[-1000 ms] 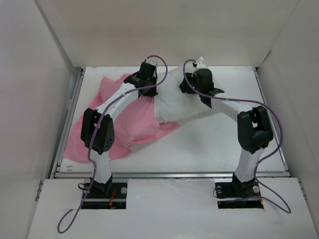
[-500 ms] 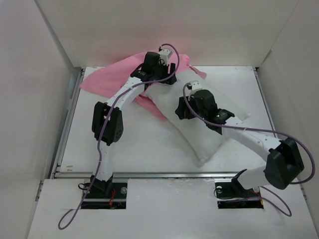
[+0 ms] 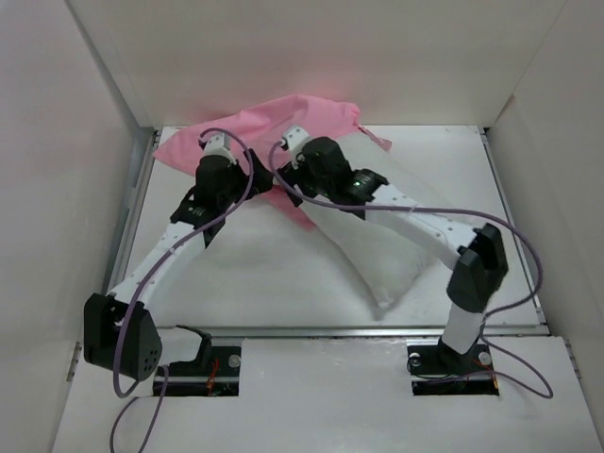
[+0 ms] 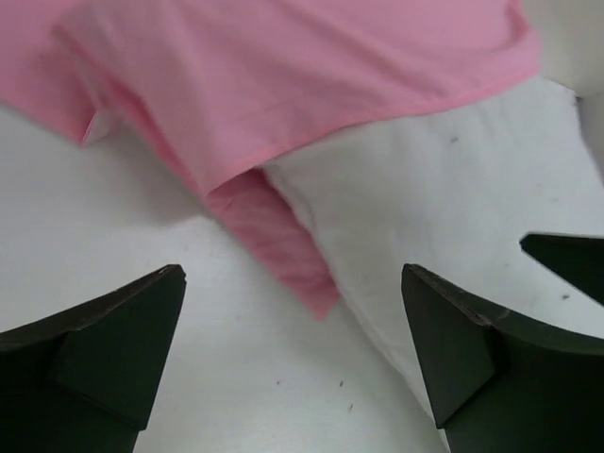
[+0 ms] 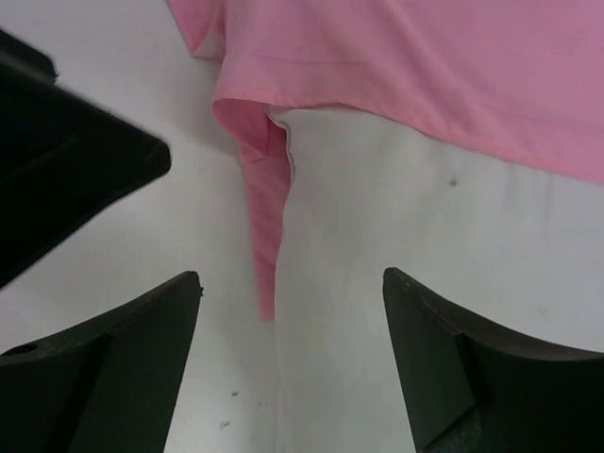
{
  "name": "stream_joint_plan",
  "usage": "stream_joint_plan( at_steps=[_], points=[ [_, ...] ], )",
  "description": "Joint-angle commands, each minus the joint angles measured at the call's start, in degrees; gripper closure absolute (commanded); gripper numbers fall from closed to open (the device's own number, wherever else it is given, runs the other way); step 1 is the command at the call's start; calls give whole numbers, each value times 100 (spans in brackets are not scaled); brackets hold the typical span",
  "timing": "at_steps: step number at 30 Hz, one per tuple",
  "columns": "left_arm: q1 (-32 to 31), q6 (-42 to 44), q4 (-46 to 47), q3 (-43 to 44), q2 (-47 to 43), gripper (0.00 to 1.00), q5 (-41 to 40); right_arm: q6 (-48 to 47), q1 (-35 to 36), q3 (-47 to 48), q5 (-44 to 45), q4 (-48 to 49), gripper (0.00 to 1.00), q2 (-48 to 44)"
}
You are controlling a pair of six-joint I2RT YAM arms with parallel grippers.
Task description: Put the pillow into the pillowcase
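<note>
Pink satin, the pillowcase (image 3: 274,118) lies bunched at the table's (image 3: 264,274) 11 to 12 o'clock, close to the back wall. The white pillow (image 3: 377,255) stretches aslant from there toward 5 o'clock. Its far end is tucked under the case's upper layer, and most of its length lies bare. In the left wrist view we see a narrow pink strip of the lower layer showing from beneath the pillow's edge.

The left gripper (image 4: 293,354) hangs above that hem, jaws spread wide, and we see nothing held between them: bare table lies by its 9 o'clock finger and pillow by its 3 o'clock finger. The right gripper (image 5: 288,354), just beside it at 3 o'clock, also stands wide open and empty above the pillow's edge at the mouth of the case.
</note>
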Motion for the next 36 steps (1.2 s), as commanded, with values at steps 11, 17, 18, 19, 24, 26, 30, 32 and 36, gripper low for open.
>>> stream_joint_plan(
  at_steps=[11, 17, 18, 19, 24, 26, 30, 32, 36],
  points=[
    [230, -2063, 1782, -2922, -648, 0, -471, -1956, 252, 1057, 2265, 1002, 6, 2305],
    [230, -2125, 2187, -3116, -472, 0, -471, -2299, 252, 1021, 3472, 2133, 9, 3351],
    [230, -2073, 2257, -3116, -472, 0, -471, -2300, 252, 1274, 3753, 2137, 18, 3500],
    [230, -2072, 2258, -3116, -472, 0, -471, -2300, 252, 1389, 3938, 2137, 31, 3754],
    [230, -1879, 2538, -3239, -472, 0, -401, -1879, 129, 1794, 4300, 2079, 100, 3660],
    [230, -1730, 2679, -3239, -472, 0, -348, -1485, 76, 2180, 3547, 1481, 100, 3197],
    [230, -1589, 3363, -3187, -43, 0, -243, -561, -56, 2331, 2132, 872, 100, 2318],
    [230, -1641, 4004, -3117, 204, 0, -102, -507, -118, 2461, 1658, 696, 100, 2140],
    [230, -1790, 4939, -2644, 1126, 0, 74, -376, -222, 2770, 1523, 345, 100, 2139]
  ],
)
